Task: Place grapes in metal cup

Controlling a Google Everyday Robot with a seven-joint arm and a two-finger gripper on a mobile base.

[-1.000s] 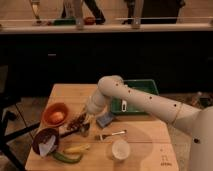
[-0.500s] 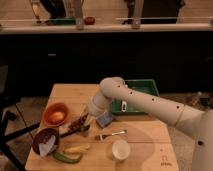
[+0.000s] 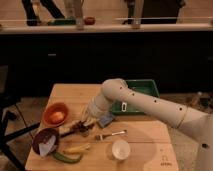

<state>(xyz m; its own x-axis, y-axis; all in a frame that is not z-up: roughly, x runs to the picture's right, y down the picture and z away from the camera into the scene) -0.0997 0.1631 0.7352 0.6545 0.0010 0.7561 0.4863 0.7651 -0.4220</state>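
The grapes [image 3: 78, 128] show as a dark reddish lumpy cluster on the wooden table [image 3: 145, 142], just right of the orange bowl. My gripper [image 3: 84, 123] hangs at the end of the white arm [image 3: 140, 102], pointing down, right at the grapes and partly covering them. I cannot tell whether it touches them. The metal cup does not show; it may be hidden behind the arm or gripper.
An orange bowl [image 3: 55, 115] holding a round object stands at the left. A dark bowl [image 3: 45, 141], a yellow banana [image 3: 77, 148] and a green cucumber [image 3: 67, 158] lie at the front left. A translucent white cup [image 3: 120, 149], a utensil [image 3: 111, 134], a blue item [image 3: 106, 120] and a green tray [image 3: 142, 92] are nearby.
My gripper has barely moved and is still at the grapes. The other objects have not moved.
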